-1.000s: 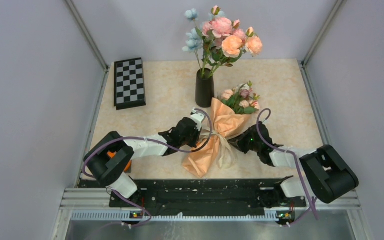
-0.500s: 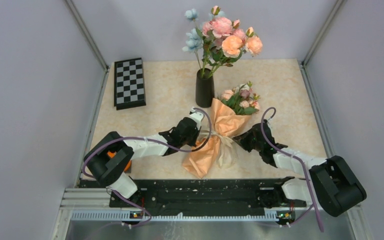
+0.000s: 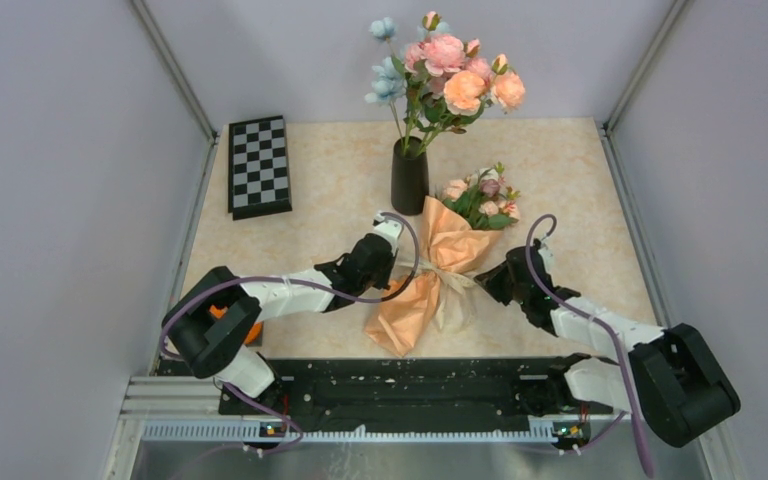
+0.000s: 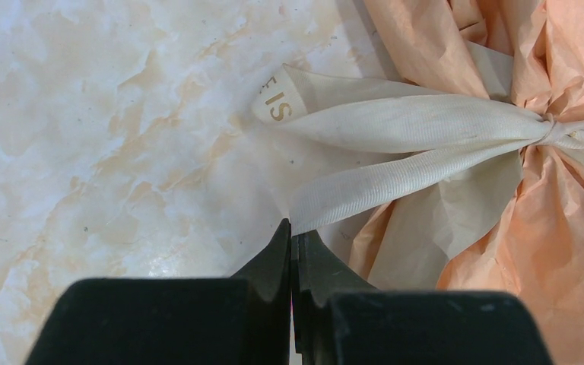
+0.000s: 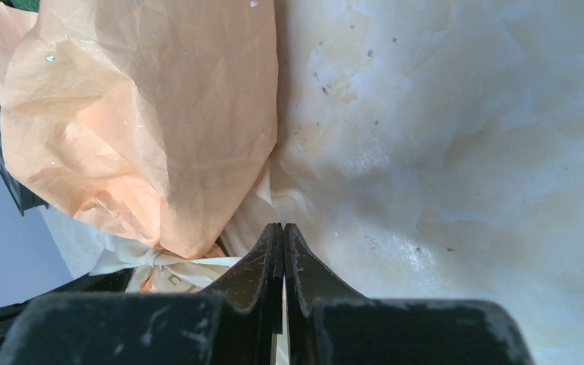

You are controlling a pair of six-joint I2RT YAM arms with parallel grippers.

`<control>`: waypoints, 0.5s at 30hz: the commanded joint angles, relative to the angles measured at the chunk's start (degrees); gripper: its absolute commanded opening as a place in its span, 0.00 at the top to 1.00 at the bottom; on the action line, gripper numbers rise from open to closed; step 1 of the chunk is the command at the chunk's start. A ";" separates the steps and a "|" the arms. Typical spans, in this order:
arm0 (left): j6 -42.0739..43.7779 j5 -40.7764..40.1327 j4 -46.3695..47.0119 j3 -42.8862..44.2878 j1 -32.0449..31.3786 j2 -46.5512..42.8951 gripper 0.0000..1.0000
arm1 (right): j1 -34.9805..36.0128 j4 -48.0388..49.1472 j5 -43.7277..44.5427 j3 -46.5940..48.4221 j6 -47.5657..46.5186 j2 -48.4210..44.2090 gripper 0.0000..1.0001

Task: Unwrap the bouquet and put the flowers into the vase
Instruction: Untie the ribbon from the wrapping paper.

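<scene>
The bouquet (image 3: 448, 262) lies on its side mid-tabletop (image 3: 320, 190), directly between the two claws, with its flowers (image 3: 482, 200) pointing away from the arm bases and toward the black vase (image 3: 409, 180), which stands just beside the paper's upper edge and holds a taller bunch (image 3: 450, 75). The left claw (image 4: 290, 234) sits just left of the tied waist, clenched on the end of the lower tail of the cream ribbon (image 4: 418, 125); that tail runs taut from the knot (image 4: 549, 125) straight to the fingertips. The upper tail lies curled on the tabletop, and its end shows the printed letters "E IS"; the rest of the wording is hidden. The right claw (image 5: 283, 232) is at the opposite side of the waist, clenched, its tips closed on the cream ribbon's right tail. A checkered board (image 3: 258, 165) lies well apart at the far left.
</scene>
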 commanded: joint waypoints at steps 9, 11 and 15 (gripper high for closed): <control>-2.75 -5.34 -1.18 -0.17 0.34 -2.49 1.00 | 0.11 -4.69 5.20 1.87 -1.87 -5.06 1.00; -3.17 -5.73 -1.33 -0.31 0.56 -2.64 1.00 | 0.11 -5.50 5.88 1.84 -2.27 -5.68 1.00; -3.48 -5.71 -1.63 -0.61 1.19 -2.43 1.00 | -0.58 -7.46 6.28 2.06 -3.23 -6.04 1.00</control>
